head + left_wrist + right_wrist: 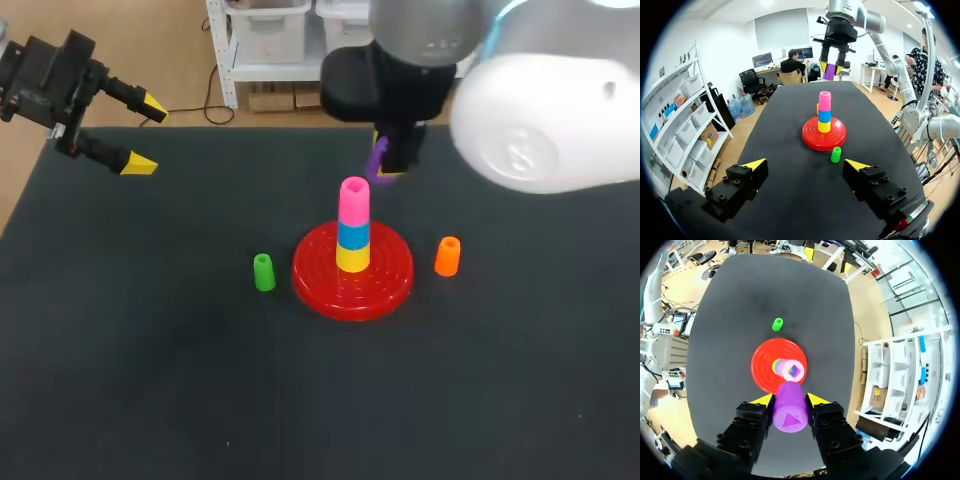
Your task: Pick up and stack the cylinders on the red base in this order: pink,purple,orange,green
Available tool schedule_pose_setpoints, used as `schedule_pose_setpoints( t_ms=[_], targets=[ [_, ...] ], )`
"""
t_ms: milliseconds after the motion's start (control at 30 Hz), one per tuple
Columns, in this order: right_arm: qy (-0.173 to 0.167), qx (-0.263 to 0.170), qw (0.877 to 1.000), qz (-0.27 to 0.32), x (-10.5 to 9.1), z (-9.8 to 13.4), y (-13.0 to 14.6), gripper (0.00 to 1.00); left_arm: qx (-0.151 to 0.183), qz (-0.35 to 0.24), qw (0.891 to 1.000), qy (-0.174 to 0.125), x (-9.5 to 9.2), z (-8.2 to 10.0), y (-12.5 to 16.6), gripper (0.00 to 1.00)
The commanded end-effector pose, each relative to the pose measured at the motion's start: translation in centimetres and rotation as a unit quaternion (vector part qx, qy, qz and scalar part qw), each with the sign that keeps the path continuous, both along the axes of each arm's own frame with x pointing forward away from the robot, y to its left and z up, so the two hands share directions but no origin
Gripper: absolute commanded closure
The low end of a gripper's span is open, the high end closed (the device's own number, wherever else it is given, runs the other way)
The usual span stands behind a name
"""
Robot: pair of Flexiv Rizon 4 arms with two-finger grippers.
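While the right fingers (816, 400) grip the purple cylinder (789, 412) from both sides, its long axis upright, it hangs just right of and above the pink cylinder (354, 198) topping the stack on the red base (320, 280). It likely needs a short leftward shift, then a straight descent. The right arm (540, 120) points steeply down over the desk (150, 380). The left fingers (754, 164), spread and empty, sit well apart at far left.
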State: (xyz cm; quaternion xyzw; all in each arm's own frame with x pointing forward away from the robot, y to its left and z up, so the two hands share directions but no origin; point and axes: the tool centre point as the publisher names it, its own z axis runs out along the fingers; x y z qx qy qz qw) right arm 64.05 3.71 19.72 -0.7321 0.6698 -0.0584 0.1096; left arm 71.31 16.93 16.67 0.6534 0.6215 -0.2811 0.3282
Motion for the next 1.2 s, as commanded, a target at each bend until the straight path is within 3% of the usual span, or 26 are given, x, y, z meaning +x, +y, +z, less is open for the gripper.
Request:
schedule_pose_setpoints(
  t_ms=[33, 767, 1200],
  targets=[
    [0.006, -0.011, 1.0, 0.002, 0.5, -0.4, 1.4, 1.0, 0.0, -0.001, 1.0, 0.0, 0.1, -0.1, 0.0, 0.0],
    [0.027, -0.003, 1.0, -0.012, 2.0, -2.4, 2.7, 1.0, 0.0, -0.001, 1.0, 0.0, 0.1, -0.1, 0.0, 0.0],
    [0.042, -0.013, 0.999, -0.007, 1.9, -3.2, 2.8, 1.0, 0.0, -0.001, 1.0, 0.0, 0.1, -0.1, 0.0, 0.0]
  ],
)
